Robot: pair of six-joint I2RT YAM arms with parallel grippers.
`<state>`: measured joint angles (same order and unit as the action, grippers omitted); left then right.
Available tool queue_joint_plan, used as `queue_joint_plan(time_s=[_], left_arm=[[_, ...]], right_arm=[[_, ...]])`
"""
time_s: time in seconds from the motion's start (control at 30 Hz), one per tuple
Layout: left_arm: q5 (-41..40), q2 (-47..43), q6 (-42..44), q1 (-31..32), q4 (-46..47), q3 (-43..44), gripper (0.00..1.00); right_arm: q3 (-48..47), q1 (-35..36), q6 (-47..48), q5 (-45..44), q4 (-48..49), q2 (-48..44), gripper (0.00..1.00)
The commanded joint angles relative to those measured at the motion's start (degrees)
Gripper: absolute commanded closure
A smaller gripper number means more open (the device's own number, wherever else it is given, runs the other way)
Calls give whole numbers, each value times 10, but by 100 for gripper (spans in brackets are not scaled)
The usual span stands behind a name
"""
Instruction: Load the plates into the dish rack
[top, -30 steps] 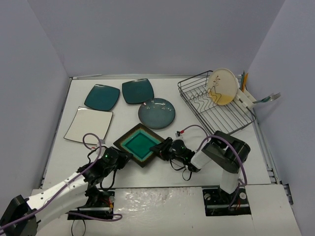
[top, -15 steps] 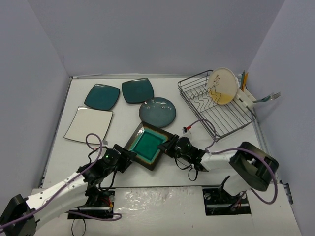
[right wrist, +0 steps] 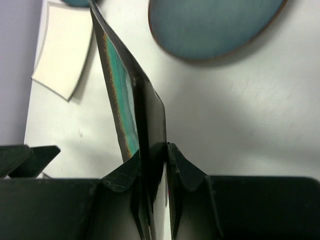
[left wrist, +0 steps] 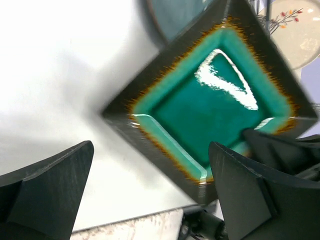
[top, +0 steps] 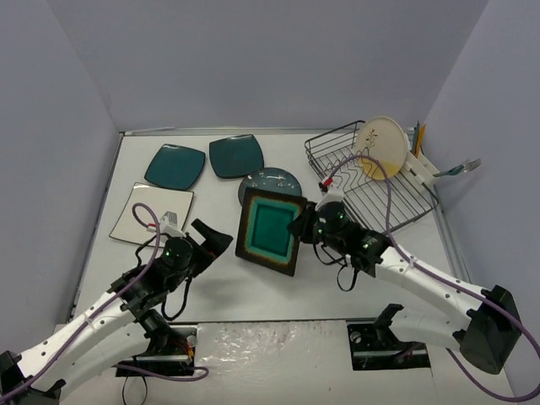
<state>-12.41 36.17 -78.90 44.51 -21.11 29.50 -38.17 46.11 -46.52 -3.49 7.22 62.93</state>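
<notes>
Edgewise, plate in right end effector

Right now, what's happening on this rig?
The right claw pinches the edge of the brown-rimmed teal plate, holding it tipped up steeply. The left claw is open beside it, holding nothing. One cream plate stands in the rack. Two dark teal plates, a white plate and a blue-grey round plate lie flat on the table.
</notes>
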Motion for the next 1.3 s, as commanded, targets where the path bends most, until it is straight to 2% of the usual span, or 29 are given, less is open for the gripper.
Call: queue_joint_plan(time_s=[0.0,0.23,0.33,0.47,0.6,0.7,0.93,1.07,1.27], left_arm=[[-86,12,173,-5,-38,92,3],[-130,75,358,-27,-77,182,3],[-130,100,424,-44,-68,207,3],[-96,132,502,-82,-60,225,3],[-44,168,579,-151,-58,235,3],[-31,181,609,-189,-55,233,3],[2,210,637,-233,-49,240,3],[10,212,634,-241,-35,224,3],[14,219,635,-243,-35,222,3]], right_arm=[[-161,-73,147,14,15,-42,100],[-348,-170,363,27,-70,18,100],[-390,-225,442,3,-87,37,100],[-475,-295,555,2,-105,94,100],[-541,-356,635,10,-115,150,100],[-570,-385,670,-4,-115,191,100],[-609,-397,756,-73,-86,265,100],[-589,-402,805,-91,-30,274,100],[-578,-407,831,-83,-3,293,100]])
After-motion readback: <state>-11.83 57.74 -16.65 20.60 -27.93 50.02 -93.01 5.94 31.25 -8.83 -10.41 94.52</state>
